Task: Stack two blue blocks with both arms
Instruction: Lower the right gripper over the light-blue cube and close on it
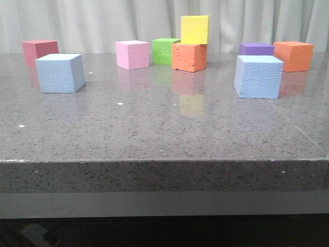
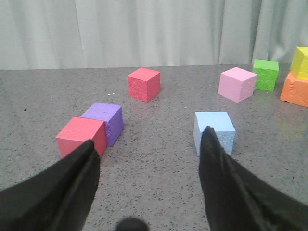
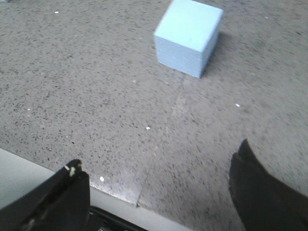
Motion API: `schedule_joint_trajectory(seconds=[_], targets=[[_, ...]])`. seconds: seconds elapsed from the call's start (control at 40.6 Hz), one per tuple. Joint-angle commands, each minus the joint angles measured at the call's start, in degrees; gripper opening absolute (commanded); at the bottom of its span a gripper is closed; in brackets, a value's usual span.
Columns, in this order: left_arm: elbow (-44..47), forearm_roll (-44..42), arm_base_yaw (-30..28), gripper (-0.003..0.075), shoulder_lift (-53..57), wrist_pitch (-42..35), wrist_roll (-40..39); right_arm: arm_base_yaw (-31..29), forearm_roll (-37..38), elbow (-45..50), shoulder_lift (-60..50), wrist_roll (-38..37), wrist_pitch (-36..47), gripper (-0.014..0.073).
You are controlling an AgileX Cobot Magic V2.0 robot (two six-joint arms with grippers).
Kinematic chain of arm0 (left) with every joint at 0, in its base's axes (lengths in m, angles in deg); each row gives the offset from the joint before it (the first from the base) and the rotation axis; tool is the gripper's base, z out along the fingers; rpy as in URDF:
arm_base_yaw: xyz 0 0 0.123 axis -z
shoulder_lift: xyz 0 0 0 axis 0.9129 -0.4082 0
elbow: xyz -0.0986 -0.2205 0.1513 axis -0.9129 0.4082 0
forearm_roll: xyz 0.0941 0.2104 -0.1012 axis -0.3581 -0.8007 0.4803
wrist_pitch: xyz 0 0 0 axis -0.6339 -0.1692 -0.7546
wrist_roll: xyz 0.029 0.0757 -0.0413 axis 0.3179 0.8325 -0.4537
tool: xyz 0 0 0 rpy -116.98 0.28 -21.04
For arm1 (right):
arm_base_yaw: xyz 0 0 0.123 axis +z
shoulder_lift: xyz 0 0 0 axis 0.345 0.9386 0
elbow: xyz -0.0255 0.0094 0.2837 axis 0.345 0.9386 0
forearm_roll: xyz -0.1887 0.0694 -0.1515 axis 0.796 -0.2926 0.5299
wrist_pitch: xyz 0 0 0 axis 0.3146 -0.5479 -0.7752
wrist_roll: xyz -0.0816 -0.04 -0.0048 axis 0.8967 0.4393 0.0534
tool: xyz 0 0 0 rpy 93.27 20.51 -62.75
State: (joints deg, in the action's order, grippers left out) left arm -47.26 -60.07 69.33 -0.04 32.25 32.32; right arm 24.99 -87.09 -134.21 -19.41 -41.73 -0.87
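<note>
Two light blue blocks stand far apart on the grey table: one at the left, one at the right. Neither gripper shows in the front view. In the left wrist view the left gripper is open and holds nothing. A blue block sits just beyond its one fingertip, off the gap's centre. In the right wrist view the right gripper is open and empty above the table's edge. The other blue block lies well ahead of it.
Toward the back stand a red cube, a pink cube, a green cube, a yellow cube on an orange one, a purple cube and another orange cube. Another red cube and purple cube touch beside the left gripper.
</note>
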Motion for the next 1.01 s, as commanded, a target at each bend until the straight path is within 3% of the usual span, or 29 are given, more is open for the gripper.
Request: schedule_joint_trajectory(seconds=[0.0, 0.394, 0.689, 0.984], targets=[[-1.6, 0.0, 1.7, 0.0438, -0.9, -4.2, -0.5, 2.9, -0.9, -5.1, 3.8, -0.4, 3.2, 0.0604], [-1.6, 0.0, 2.0, 0.0438, -0.9, -4.2, -0.5, 11.9, 25.2, -20.7, 24.2, -29.8, 4.5, 0.0603], [-1.6, 0.0, 2.0, 0.0438, -0.9, -4.2, -0.5, 11.9, 25.4, -33.5, 37.1, -35.5, 2.0, 0.0603], [-1.6, 0.0, 2.0, 0.0438, -0.9, -4.2, -0.5, 11.7, 28.3, -37.8, 45.9, -40.1, 0.8, 0.0603]])
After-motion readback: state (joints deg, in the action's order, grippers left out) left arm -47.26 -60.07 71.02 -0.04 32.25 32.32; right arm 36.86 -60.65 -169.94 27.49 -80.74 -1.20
